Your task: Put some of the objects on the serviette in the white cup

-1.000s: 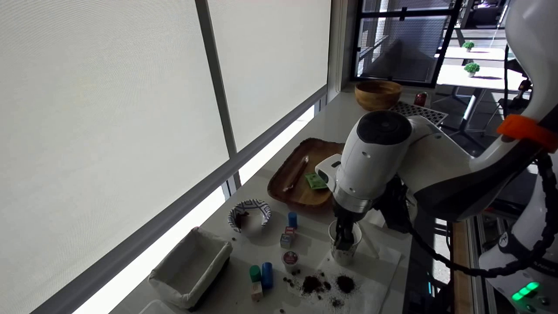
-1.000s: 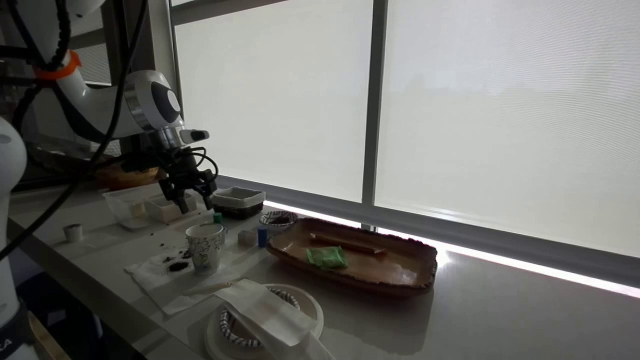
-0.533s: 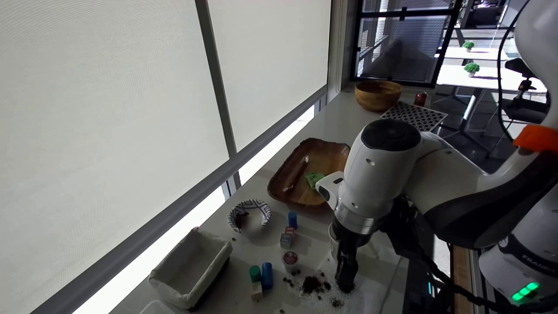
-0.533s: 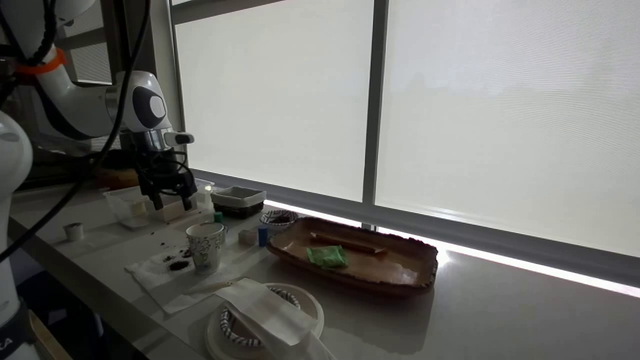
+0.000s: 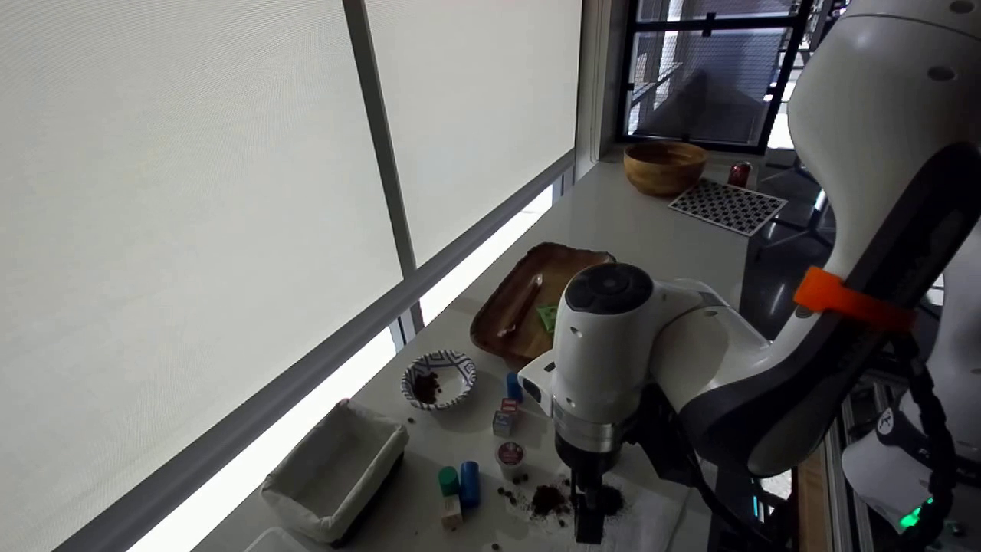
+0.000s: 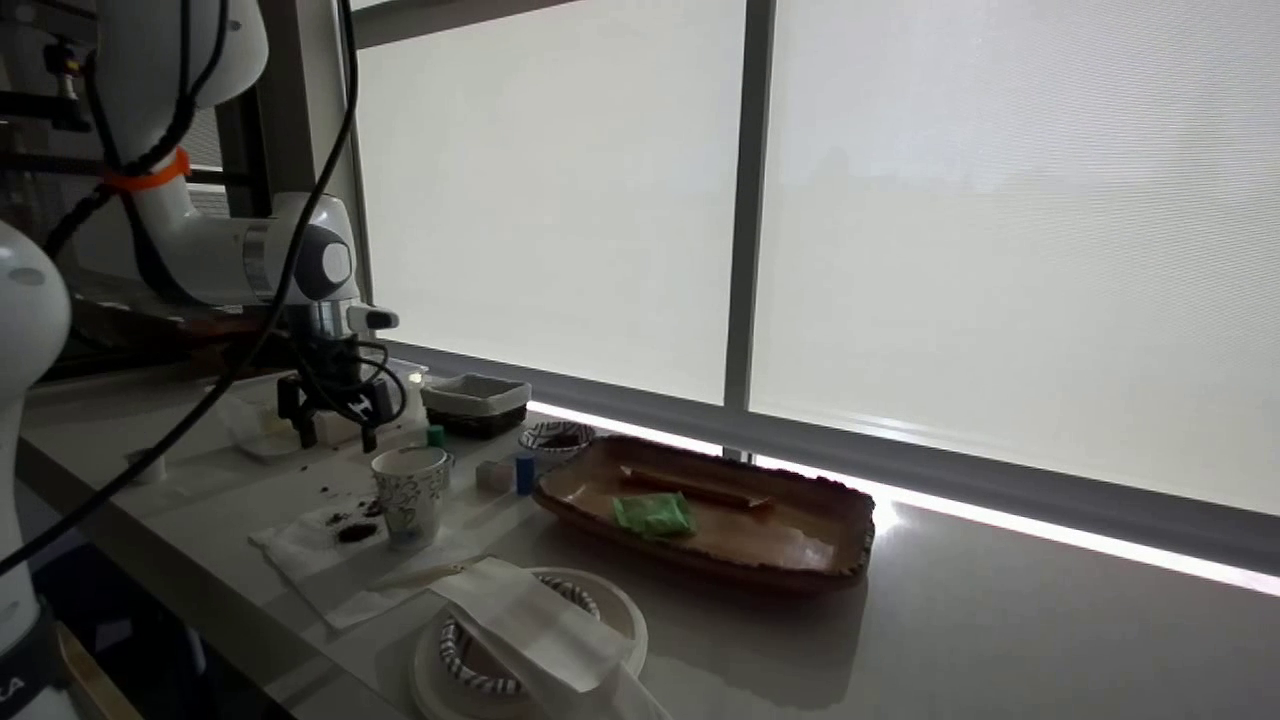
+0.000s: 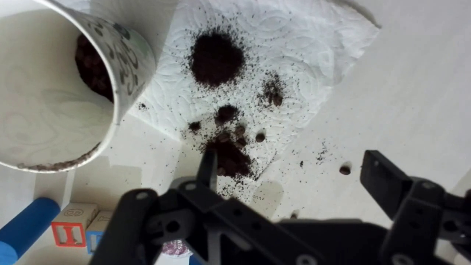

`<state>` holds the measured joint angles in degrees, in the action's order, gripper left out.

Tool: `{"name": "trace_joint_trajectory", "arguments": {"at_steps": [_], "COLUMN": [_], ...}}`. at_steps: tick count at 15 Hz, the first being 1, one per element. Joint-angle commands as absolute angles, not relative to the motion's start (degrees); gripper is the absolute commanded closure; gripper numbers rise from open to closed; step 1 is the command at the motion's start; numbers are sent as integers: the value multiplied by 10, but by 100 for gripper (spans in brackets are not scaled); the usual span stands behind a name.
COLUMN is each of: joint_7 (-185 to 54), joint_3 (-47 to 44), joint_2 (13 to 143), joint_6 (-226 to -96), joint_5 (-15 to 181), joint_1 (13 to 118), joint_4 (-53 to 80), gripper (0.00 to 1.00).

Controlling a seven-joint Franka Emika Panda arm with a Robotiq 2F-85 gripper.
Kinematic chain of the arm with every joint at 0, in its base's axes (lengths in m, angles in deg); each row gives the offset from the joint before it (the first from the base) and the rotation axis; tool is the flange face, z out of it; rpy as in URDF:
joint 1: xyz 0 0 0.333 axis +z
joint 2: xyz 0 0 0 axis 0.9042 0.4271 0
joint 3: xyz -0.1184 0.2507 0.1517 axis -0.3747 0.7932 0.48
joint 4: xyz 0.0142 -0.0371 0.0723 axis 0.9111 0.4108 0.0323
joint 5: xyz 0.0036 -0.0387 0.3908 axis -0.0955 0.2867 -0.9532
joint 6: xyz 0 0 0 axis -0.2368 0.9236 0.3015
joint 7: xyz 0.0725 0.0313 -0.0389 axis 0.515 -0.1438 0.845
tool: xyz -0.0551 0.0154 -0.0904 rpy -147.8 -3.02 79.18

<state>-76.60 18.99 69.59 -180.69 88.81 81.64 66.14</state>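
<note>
The white patterned cup (image 6: 410, 505) stands upright on the white serviette (image 6: 300, 565); in the wrist view the cup (image 7: 127, 62) shows dark beans inside. The arm hides it in an exterior view. On the serviette (image 7: 305, 44) lie a dark pile of coffee grounds (image 7: 217, 59), a second dark pile (image 7: 230, 160) at its edge, and several coffee beans (image 7: 260, 137). A lone bean (image 7: 344, 169) lies on the bare table. My gripper (image 7: 290, 165) is open and empty, above the table beside the serviette's edge. In both exterior views the gripper (image 5: 588, 529) (image 6: 338, 442) points down, clear of the cup.
Letter blocks (image 7: 73, 226), a blue cylinder (image 7: 27, 228) and a coffee pod (image 5: 510, 455) stand nearby. A patterned bowl (image 5: 460, 376), a wooden tray (image 6: 820, 545), a lined basket (image 5: 368, 491) and a plate (image 6: 630, 620) with a napkin surround the work area.
My gripper has moved away from the cup, past it toward the beans and grounds, and lower over the last half second. The cup and the piles have not moved.
</note>
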Motion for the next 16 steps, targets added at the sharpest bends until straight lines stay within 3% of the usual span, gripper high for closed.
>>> {"name": "trace_joint_trajectory", "arguments": {"at_steps": [1, 4, 8, 9, 11, 12, 14, 15, 16], "joint_7": [-748, -759, -763, -764, -764, -763, -764, -764, -765], "joint_3": [170, 149, 127, 121, 113, 110, 105, 102, 100], "joint_2": [776, 808, 837, 842, 850, 854, 859, 861, 862], "joint_6": [-1813, -1812, -1816, -1818, -1818, -1821, -1820, -1819, -1820], "joint_5": [907, 922, 929, 931, 931, 931, 932, 933, 934], "joint_1": [829, 845, 862, 866, 871, 873, 877, 879, 881], "joint_4": [610, 591, 576, 574, 569, 568, 564, 563, 561], "gripper": [0, 4, 17, 27, 26, 34, 34, 39, 36]}}
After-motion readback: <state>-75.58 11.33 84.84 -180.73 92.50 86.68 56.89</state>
